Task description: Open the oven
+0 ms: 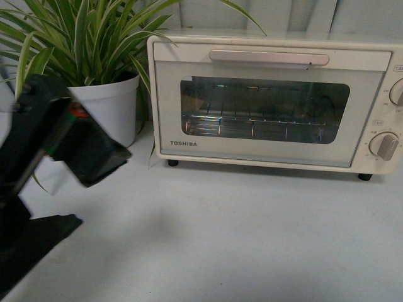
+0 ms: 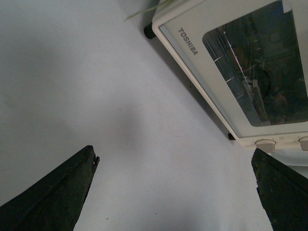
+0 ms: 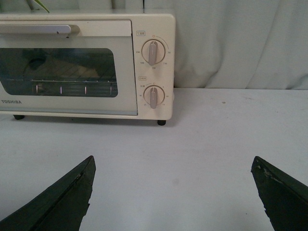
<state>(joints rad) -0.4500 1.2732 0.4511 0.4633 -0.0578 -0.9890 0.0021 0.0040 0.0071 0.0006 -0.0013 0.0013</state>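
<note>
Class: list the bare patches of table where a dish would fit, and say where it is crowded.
Free: the wide table in front of the oven; the strip beside its knobs, before the curtain. Crowded: far left, where the potted plant and left arm stand.

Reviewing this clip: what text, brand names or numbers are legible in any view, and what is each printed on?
"TOSHIBA": on the oven, at the door's lower left corner in the front view, below the glass window.
Small labels and scale numbers around the upper knob and lower knob: too small and blurred to read.
No other text shows in any view.
</note>
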